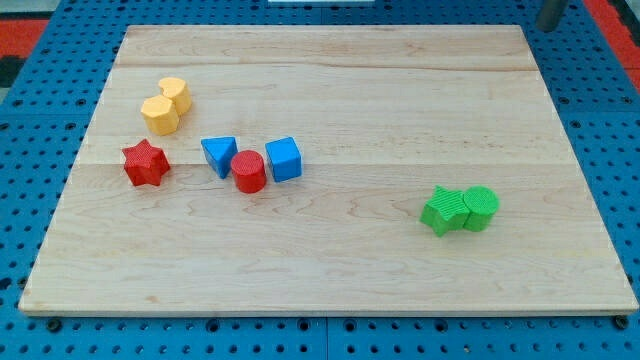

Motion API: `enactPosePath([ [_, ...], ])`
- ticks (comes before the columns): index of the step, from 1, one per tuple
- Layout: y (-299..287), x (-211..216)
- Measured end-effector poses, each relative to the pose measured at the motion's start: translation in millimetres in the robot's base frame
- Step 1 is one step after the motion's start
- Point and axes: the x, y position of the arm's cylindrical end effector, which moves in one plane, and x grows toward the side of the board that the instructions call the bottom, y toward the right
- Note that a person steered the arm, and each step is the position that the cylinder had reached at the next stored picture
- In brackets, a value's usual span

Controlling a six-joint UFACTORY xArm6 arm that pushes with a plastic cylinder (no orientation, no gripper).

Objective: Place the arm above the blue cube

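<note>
Pale wood is filling most of the view: the board (pixel 330 270) is lying on a blue pegboard surface (pixel 30 330), its nearest strip at the view's bottom bare; going farther up, on the view's right, a green star-like block (pixel 444 211) is sitting in contact with a green cylinder (pixel 480 208) just to its right, the pair well apart from everything else; farther up on the view's left, a row is running across the board: a red star (pixel 144 164) is standing alone at the left end, then a blue triangular block (pixel 219 156), a red cylinder (pixel 249 172) and the blue cube (pixel 284 159), the cylinder wedged between the two blue pieces and touching both; the blue cube is thus sitting left of centre, at the right end of that row; beyond them, a yellow hexagonal block (pixel 160 114) and a second yellow block (pixel 175 95) are touching; at the view's top right corner a dark rod (pixel 551 13) is showing off the board, its tip's very end in view; it carries no pincer whose state could be told, and it is far from the blue cube.
</note>
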Motion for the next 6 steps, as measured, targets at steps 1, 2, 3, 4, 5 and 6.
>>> enactPosePath([
  [1, -6, 18],
  [2, -14, 68],
  [3, -53, 107],
  [4, -58, 108],
  [5, -95, 113],
  [6, -147, 130],
])
